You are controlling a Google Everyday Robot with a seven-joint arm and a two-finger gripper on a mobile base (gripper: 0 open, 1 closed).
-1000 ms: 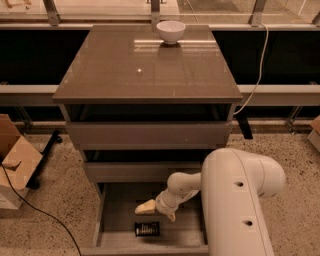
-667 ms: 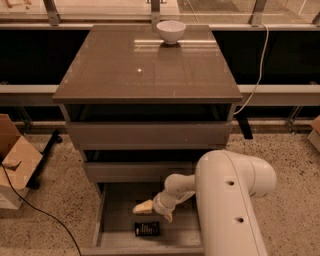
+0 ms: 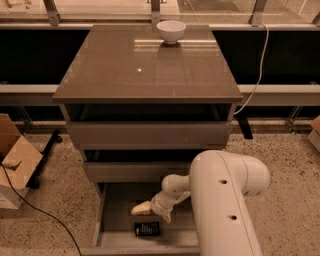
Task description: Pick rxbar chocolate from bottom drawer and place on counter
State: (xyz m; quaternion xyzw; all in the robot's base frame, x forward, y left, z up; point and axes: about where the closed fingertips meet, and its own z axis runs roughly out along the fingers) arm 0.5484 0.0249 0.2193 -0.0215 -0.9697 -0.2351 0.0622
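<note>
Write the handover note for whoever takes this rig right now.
Pincer: down inside the open bottom drawer, just behind the rxbar chocolate, not on it.
Rxbar chocolate: flat on the drawer floor, near the front.
Counter: a white bowl sits at its back edge.
Done: drawer open.
Left: grasp the rxbar chocolate, lift it out, set it on the counter.

Floor (image 3: 280,165): speckled terrazzo, beige-brown. At left, an open cardboard box (image 3: 15,165) stands on it, with a black cable (image 3: 45,215) trailing beside. Behind the counter (image 3: 150,75): a dark recess (image 3: 30,55) above a pale horizontal rail (image 3: 25,90), and metal posts (image 3: 51,11) along the top. A white cable (image 3: 259,65) hangs at right. Lighting is warm and dim. The end effector (image 3: 150,210) is low inside the open bottom drawer (image 3: 120,197).
</note>
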